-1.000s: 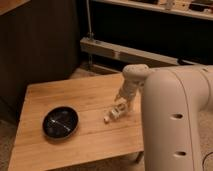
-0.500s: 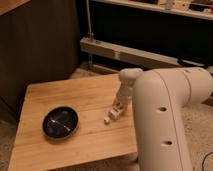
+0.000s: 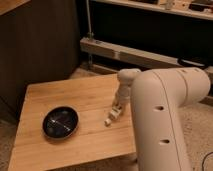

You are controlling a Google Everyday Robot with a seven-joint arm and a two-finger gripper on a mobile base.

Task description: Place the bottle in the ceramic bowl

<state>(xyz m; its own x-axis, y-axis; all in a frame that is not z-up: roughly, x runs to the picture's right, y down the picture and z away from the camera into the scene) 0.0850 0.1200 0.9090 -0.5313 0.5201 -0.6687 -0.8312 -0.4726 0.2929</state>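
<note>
We judge this the grasping step: the gripper meets the small white capped bottle on the pale wooden table, though whether it is clamped we cannot tell. Next, carry it to nine o'clock, into the glossy black ceramic bowl.

The tool, down at the bottle, hides its upper end — arm cut off below.

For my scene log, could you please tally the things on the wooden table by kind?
Bowls: 1, the black ceramic bowl
Bottles: 1, the white bottle, to the right of the bowl in the camera view
Total: 2 things on the table
The gripper is right at the bottle's upper end.
</note>
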